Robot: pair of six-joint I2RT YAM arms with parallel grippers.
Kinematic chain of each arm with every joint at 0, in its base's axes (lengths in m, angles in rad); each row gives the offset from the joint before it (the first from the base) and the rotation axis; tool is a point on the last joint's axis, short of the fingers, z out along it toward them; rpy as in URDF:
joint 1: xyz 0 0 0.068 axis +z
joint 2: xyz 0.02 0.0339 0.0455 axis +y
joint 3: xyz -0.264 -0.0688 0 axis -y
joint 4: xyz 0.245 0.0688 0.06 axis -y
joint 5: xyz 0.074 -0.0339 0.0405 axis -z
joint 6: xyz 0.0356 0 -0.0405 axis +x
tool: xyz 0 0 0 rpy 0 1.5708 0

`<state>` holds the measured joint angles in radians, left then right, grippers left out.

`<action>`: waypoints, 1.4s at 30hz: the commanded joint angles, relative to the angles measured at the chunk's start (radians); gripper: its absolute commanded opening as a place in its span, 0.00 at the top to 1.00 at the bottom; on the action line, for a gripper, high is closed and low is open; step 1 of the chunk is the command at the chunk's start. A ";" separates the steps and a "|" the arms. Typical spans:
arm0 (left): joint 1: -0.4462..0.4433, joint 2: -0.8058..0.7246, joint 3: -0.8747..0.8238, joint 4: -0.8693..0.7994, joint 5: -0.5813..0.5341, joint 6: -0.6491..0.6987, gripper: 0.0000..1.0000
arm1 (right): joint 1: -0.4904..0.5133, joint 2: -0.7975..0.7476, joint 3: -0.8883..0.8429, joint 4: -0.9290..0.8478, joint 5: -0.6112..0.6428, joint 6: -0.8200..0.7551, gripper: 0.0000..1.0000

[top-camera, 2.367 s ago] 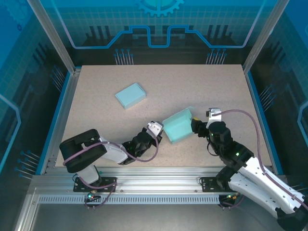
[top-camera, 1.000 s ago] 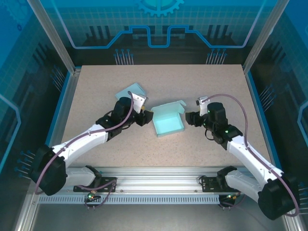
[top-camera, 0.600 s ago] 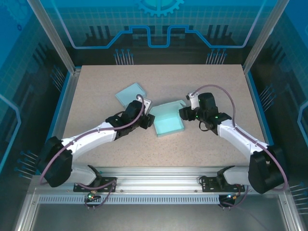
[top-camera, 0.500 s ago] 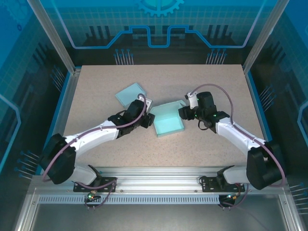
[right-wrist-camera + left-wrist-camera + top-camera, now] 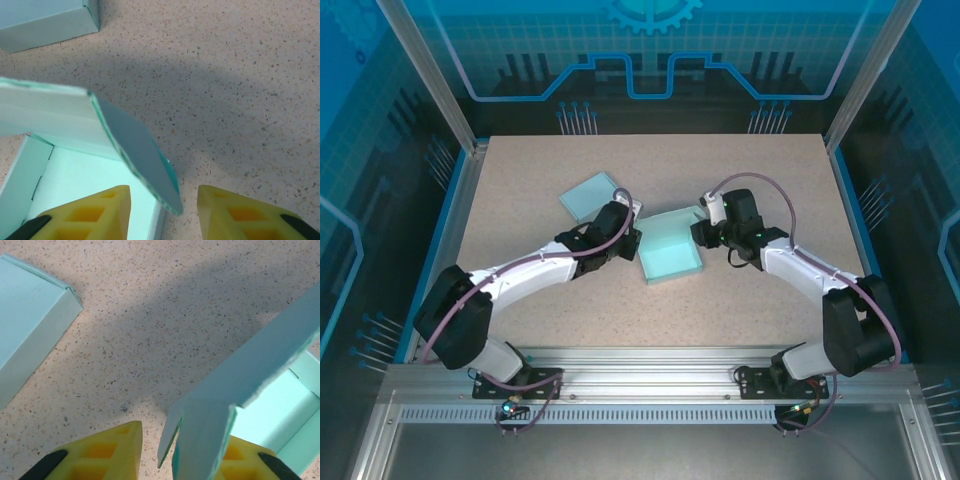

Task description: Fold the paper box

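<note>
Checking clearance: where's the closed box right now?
Top view: the closed box lies on the table left of centre, just beyond the left gripper and apart from the open box.

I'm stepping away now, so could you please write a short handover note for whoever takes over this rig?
Left gripper: jaws apart, straddling the left end flap on the raised far panel of the open light-teal paper box; not clamped.
Right gripper: jaws apart around that panel's right end flap; not clamped.
Box sits mid-table; a closed teal paper box lies beyond the left gripper.
Done: tray walls stand. Left, probably: tuck both flaps, close the panel.
</note>
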<state>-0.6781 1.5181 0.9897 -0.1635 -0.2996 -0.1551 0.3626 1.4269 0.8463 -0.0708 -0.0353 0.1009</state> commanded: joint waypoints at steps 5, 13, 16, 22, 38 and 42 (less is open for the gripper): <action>-0.026 0.042 0.053 -0.054 -0.029 -0.015 0.74 | 0.004 0.030 0.028 0.046 -0.009 0.010 0.63; -0.034 0.050 0.070 -0.059 -0.043 -0.029 0.89 | 0.031 0.035 0.028 0.055 0.014 0.025 0.88; -0.036 0.055 0.078 -0.056 -0.042 -0.070 0.94 | 0.052 0.027 0.018 0.073 0.032 0.041 0.93; -0.064 0.069 0.084 0.010 -0.067 -0.151 0.97 | 0.129 0.009 -0.015 0.131 0.099 0.095 1.00; -0.092 0.170 0.190 0.192 -0.165 -0.169 0.96 | 0.254 0.071 -0.011 0.334 0.245 0.135 1.00; -0.092 0.190 0.195 0.242 -0.184 -0.205 0.96 | 0.253 0.107 0.019 0.377 0.236 0.142 1.00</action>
<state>-0.7380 1.6859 1.1305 -0.1066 -0.5678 -0.3389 0.5518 1.5013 0.8112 0.1673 0.3428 0.2428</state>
